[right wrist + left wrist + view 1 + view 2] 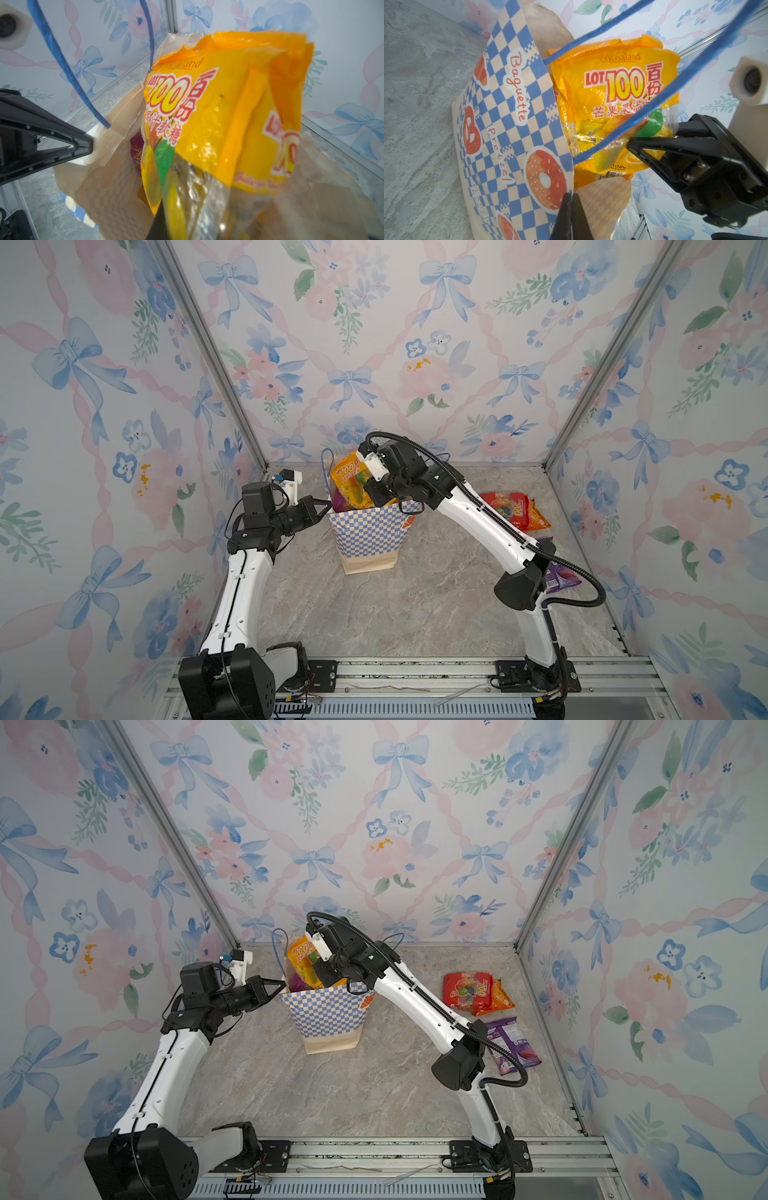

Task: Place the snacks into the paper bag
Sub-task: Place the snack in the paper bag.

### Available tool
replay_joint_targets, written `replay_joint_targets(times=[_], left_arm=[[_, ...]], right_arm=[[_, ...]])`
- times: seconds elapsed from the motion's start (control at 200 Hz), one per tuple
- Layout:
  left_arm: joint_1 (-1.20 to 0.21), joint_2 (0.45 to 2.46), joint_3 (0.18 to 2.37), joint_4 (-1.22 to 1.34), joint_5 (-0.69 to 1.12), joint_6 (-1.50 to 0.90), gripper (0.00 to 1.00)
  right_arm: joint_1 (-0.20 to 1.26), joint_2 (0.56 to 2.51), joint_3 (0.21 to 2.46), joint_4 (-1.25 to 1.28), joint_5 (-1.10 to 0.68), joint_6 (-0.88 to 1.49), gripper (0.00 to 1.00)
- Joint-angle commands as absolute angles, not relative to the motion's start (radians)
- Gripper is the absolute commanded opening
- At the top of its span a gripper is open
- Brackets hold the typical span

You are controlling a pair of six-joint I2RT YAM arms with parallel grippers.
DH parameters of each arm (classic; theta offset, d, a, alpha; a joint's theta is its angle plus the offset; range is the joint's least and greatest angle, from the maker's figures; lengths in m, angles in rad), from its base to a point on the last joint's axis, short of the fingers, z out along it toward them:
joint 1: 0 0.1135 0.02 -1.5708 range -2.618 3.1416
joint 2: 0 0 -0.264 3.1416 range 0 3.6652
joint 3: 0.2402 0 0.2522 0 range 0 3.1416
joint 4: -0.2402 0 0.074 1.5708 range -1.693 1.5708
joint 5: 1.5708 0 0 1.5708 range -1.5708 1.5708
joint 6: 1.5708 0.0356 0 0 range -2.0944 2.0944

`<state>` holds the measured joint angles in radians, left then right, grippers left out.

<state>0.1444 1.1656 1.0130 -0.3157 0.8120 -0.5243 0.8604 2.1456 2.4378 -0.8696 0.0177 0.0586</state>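
Observation:
The blue-and-white checkered paper bag [368, 531] [324, 1011] [508, 124] stands upright on the table's far middle. My left gripper [327, 506] [281, 986] [572, 200] is shut on the bag's left rim. My right gripper [371, 491] [322, 969] is shut on a yellow "100" snack pack [351, 483] [302, 965] [612, 93] [207, 116]. The pack's lower half is in the bag's mouth and its top sticks out above the rim. One right finger [159, 224] shows beside the pack. A purple pack [137, 149] lies deeper in the bag.
On the table at the right lie a red pack [505, 510] [467, 988] over an orange one [540, 516] [503, 999]. A purple packet [561, 576] [513, 1044] lies nearer, beside my right arm's elbow. The bag's blue cord handles [602, 29] [62, 62] arch over its mouth. Floral walls close three sides.

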Motion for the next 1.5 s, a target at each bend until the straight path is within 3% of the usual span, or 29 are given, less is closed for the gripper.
replay_joint_targets(times=[0.0,0.516,0.921,1.286,1.497], left_arm=[[0.141,1.137,1.027,-0.308,0.838,-0.513,0.00],[0.141,1.137,1.030,-0.308,0.837,-0.513,0.00],[0.141,1.137,1.028,-0.308,0.837,-0.513,0.00],[0.141,1.136,1.028,-0.308,0.836,-0.514,0.00],[0.142,1.140,1.030,-0.308,0.838,-0.512,0.00]], right_arm=[[0.872,2.126,2.455,-0.790,0.052,0.038,0.07],[0.875,2.126,2.453,-0.807,0.077,0.035,0.25],[0.876,2.126,2.456,-0.807,0.077,0.037,0.32],[0.876,2.111,2.514,-0.858,0.092,0.041,0.62],[0.869,2.003,2.516,-0.924,0.201,0.059,0.84]])
